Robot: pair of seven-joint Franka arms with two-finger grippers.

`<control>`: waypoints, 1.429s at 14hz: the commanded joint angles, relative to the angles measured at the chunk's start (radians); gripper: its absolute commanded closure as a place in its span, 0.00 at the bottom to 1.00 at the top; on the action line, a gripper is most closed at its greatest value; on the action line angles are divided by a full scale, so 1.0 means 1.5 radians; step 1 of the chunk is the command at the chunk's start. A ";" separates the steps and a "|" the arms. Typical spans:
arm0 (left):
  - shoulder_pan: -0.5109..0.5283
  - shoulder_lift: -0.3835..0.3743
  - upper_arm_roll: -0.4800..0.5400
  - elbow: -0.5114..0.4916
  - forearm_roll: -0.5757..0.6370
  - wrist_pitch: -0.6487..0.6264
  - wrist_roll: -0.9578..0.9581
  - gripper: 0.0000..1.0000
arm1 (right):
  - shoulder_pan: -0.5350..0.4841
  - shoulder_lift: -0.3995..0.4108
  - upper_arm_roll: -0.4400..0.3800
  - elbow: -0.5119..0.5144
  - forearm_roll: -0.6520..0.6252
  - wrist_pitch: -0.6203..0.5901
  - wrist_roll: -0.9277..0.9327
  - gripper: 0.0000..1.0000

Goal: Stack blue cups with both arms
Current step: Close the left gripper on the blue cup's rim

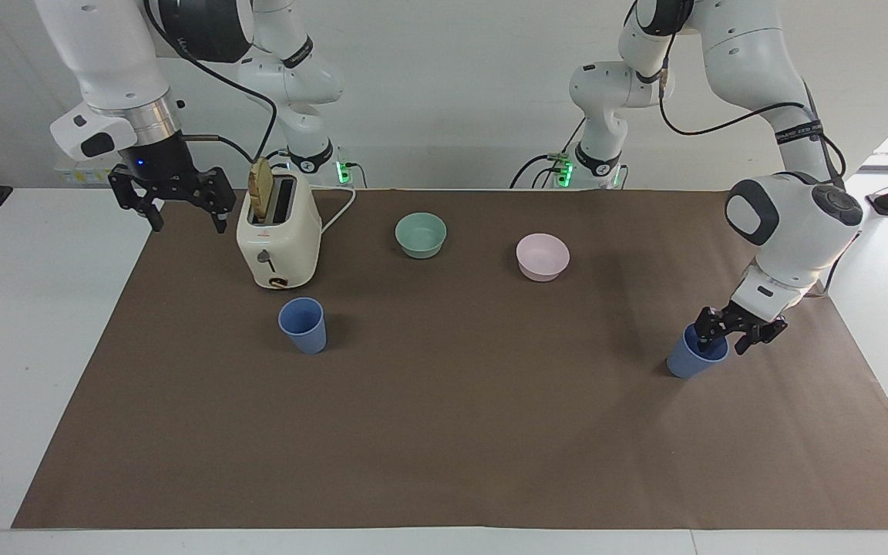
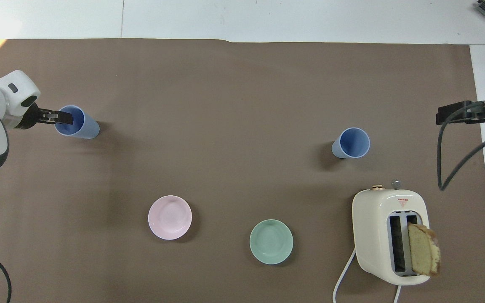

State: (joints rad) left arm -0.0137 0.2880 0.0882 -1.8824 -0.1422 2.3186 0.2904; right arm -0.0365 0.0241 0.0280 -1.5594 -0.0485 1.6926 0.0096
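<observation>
The facing view shows the right gripper (image 1: 179,206) open above the table edge; the left gripper (image 1: 721,335) straddles a blue cup's (image 1: 693,356) rim, grip unclear.

Two upright blue cups (image 1: 303,324) (image 1: 695,353), well apart

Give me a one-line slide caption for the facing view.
Left gripper straddles the rim of one blue cup; right gripper waits open beside the toaster.
</observation>
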 commanded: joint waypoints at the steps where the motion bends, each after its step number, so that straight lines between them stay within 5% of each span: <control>1: 0.000 -0.010 0.001 -0.016 -0.012 0.013 0.016 0.69 | -0.003 -0.001 0.001 -0.002 0.014 0.010 -0.007 0.00; 3: 0.000 -0.010 0.001 -0.013 -0.012 -0.002 0.016 1.00 | -0.003 -0.001 0.001 -0.002 0.014 0.010 -0.007 0.00; 10: -0.009 -0.033 -0.009 0.024 -0.010 -0.085 0.014 1.00 | -0.004 -0.001 0.001 -0.002 0.015 0.010 -0.007 0.00; 20: -0.249 -0.058 -0.007 -0.003 -0.006 -0.068 -0.230 1.00 | -0.003 -0.001 0.001 -0.007 0.015 0.010 -0.007 0.00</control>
State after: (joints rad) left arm -0.3129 0.2327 0.0575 -1.8493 -0.1450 2.2002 0.0166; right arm -0.0364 0.0250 0.0280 -1.5595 -0.0485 1.6926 0.0096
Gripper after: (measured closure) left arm 0.952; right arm 0.000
